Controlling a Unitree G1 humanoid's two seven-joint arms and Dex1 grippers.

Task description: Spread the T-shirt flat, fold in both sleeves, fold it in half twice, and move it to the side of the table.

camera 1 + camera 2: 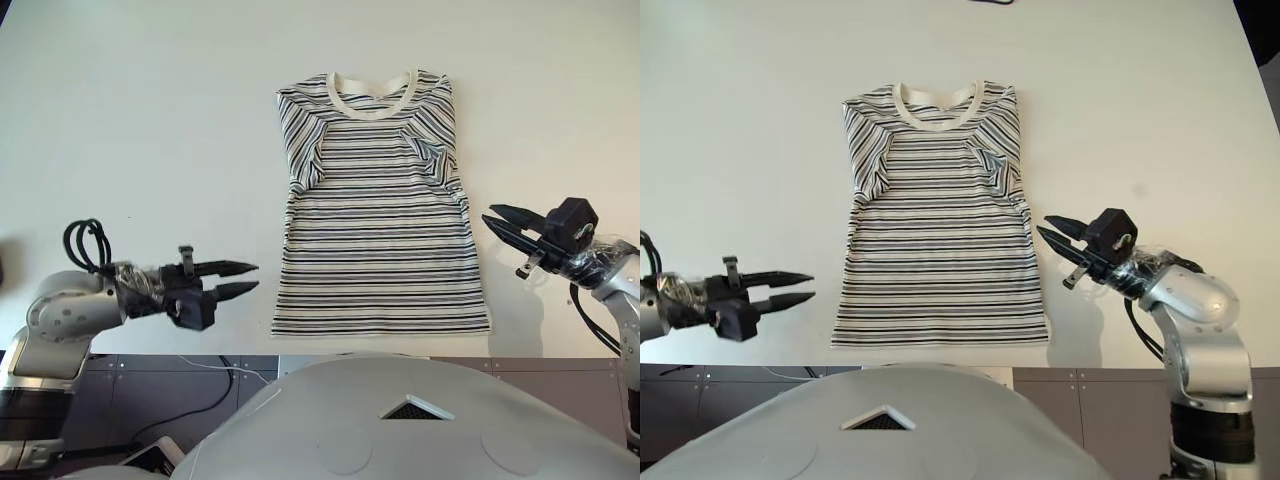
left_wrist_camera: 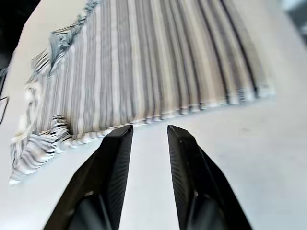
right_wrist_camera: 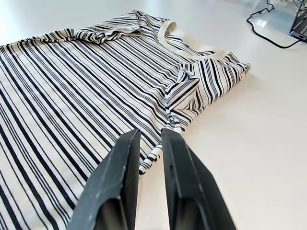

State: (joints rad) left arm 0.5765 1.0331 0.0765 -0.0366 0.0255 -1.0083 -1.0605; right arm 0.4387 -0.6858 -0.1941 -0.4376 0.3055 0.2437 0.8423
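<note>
One cotton T-shirt (image 1: 380,250) w/ black, grey & cream stripes lay face-up on the white table (image 1: 140,120), roughly mid-table. Its cream rib collar (image 1: 372,100) pointed away from the robot and its hem (image 1: 380,328) sat close to the near edge. Both short sleeves were turned in over the chest: the left sleeve (image 1: 305,165) lay as a creased flap along that side, the right sleeve (image 1: 432,155) bunched into a small pleat. The body was mostly smooth, w/ a few ripples by the right side seam.

The black two-finger left gripper (image 1: 252,277) hung just off the shirt's lower left corner, tips aimed at the left side edge, fingers (image 2: 115,163) apart and nothing between them. The black right gripper (image 1: 488,214) was just beside the right edge at approx. waist height, fingers (image 3: 122,163) w/ only a narrow gap, gripping nothing, not touching the cloth.

Far across the table, past the collar, a thin black cable (image 3: 268,36) trailed over the surface.
</note>
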